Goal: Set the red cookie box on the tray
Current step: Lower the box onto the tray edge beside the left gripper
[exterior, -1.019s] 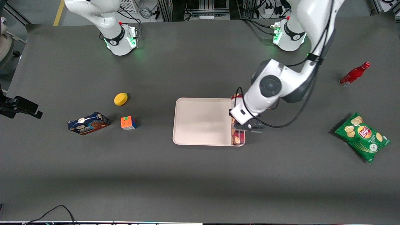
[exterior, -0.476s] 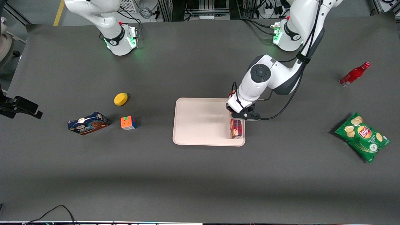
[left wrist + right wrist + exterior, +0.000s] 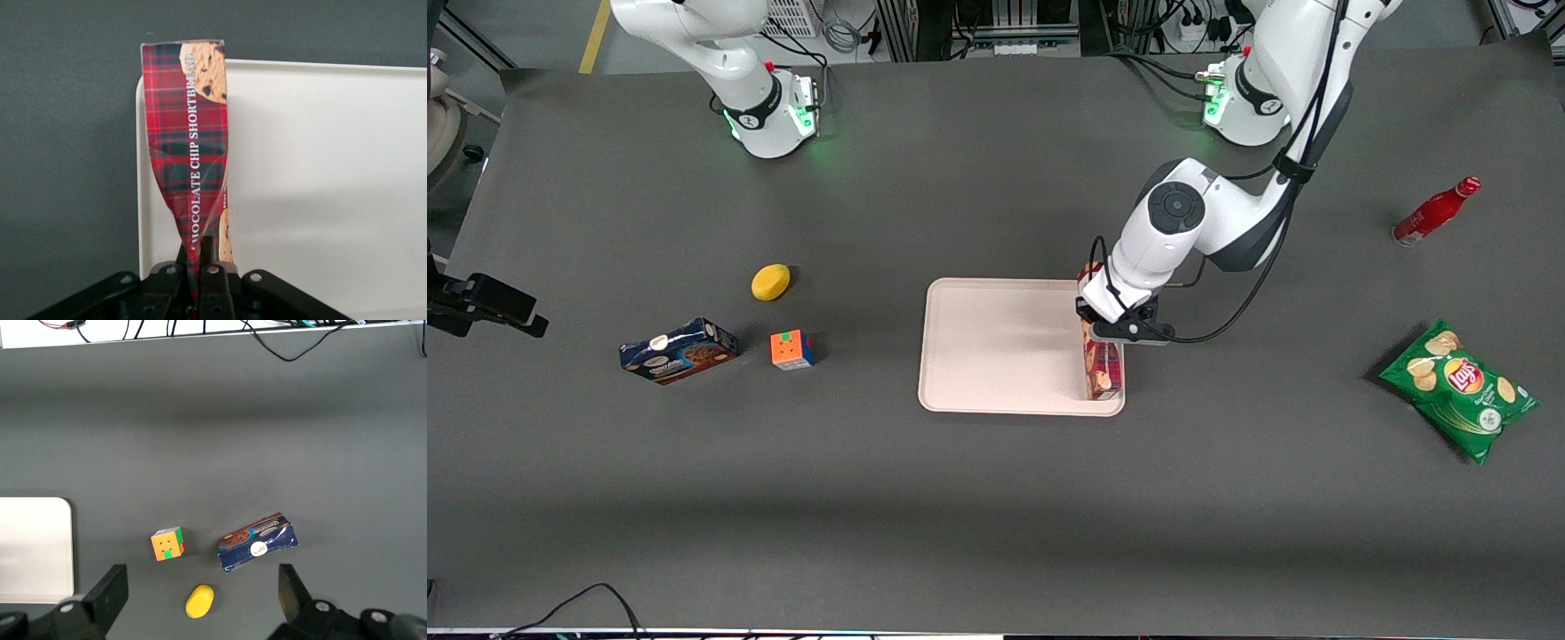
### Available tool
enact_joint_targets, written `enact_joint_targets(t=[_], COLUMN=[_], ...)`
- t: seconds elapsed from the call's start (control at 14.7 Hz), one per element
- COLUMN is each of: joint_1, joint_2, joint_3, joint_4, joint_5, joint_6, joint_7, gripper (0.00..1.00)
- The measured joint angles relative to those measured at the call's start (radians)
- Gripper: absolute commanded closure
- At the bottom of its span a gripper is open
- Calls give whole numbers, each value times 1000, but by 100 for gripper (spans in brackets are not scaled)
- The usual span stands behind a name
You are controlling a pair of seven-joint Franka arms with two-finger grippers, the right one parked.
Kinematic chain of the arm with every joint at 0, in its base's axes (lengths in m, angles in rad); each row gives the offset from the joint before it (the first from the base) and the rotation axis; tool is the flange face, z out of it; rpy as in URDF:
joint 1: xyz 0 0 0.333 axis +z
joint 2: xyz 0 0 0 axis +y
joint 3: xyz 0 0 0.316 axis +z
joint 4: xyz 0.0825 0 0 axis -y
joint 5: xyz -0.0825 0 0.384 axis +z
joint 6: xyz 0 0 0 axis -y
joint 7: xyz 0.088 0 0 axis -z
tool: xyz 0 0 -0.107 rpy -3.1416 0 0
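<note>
The big gray table (image 3: 996, 498) is holding everything. The tray (image 3: 996, 347) is lying flat near the middle of the table. It is pale and has round corners and a low rim.

The white left arm (image 3: 1192, 222) is reaching down over the tray's edge, on the side toward the working arm's end of the table. Its gripper (image 3: 1116, 327) is pinching the red cookie box (image 3: 1103, 372) tight between its fingers, so the claw is narrow and is holding the box. In the left wrist view the box (image 3: 190, 147) is looking squeezed in where the fingers (image 3: 212, 280) are gripping it, with the tray (image 3: 320, 187) under it.

The red cookie box is standing on its narrow side along that edge of the tray, inside the rim. One end is sitting near the tray corner closest to the front camera. I cannot tell if the box is touching the tray floor.

A green chip bag (image 3: 1458, 389) is lying far off toward the working arm's end of the table. A red bottle (image 3: 1436, 212) is lying there too, farther from the front camera.

Toward the parked arm's end, a dark blue cookie box (image 3: 679, 350) is lying beside a colorful cube (image 3: 792, 349). A yellow lemon (image 3: 770, 282) is sitting near them, a bit farther from the front camera.
</note>
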Motion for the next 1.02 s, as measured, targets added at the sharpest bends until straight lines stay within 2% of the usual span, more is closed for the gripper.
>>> enact_joint_targets(t=[0.68, 0.82, 0.88, 0.95, 1.02], joint_1=[0, 0, 0, 0, 0], joint_2=[27, 31, 33, 34, 35], joint_3=[17, 26, 31, 35, 36], joint_4=[-18, -20, -20, -20, -20], joint_5=[21, 42, 48, 51, 52], joint_6=[63, 68, 71, 74, 76], joint_7=[-6, -7, -8, -8, -8], gripper=[100, 88, 74, 45, 0])
